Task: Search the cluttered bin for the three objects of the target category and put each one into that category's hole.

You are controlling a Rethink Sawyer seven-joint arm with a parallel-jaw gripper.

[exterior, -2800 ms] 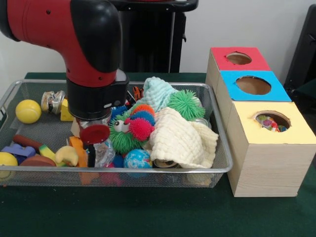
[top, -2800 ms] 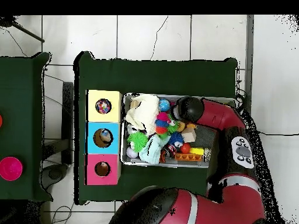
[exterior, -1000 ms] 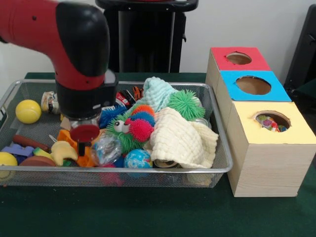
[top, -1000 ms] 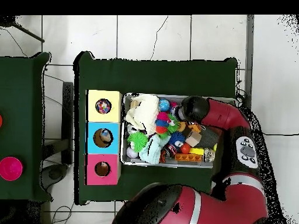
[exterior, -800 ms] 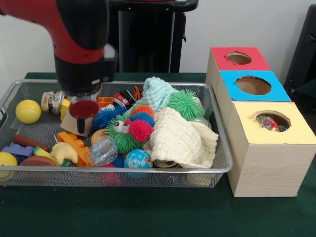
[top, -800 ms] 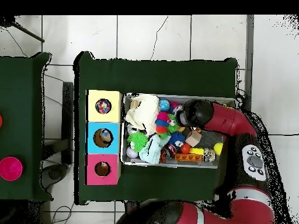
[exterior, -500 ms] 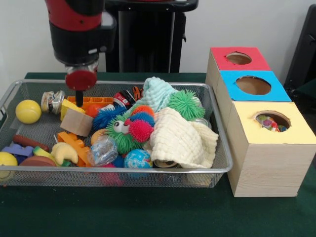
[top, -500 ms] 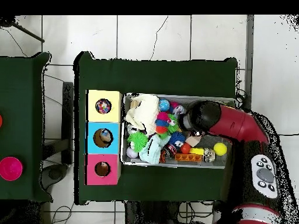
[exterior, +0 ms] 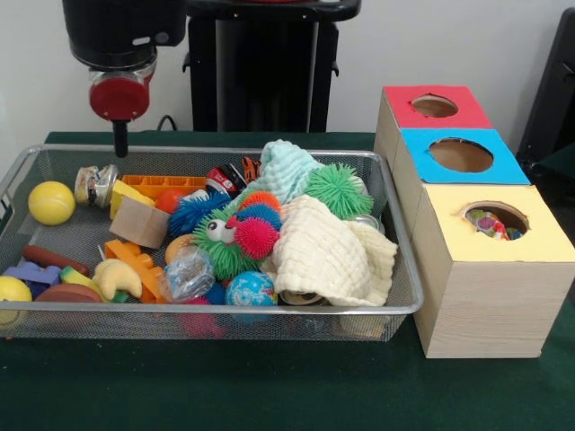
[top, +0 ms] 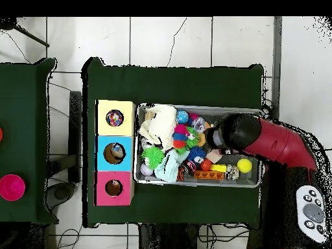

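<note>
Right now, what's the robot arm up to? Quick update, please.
Gripper above the bin, carrying nothing. Toys heaped inside. Cream cloth covers some.

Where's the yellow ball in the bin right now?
In the front view, the smooth yellow ball lies at the wire mesh bin's far left, beside the small jar.

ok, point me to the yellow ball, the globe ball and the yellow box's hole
yellow ball [exterior: 51, 202], front view, on the middle of the ball.
globe ball [exterior: 251, 289], front view, on its blue face behind the bin's mesh wall.
yellow box's hole [exterior: 496, 218], front view, on the hole's opening.
</note>
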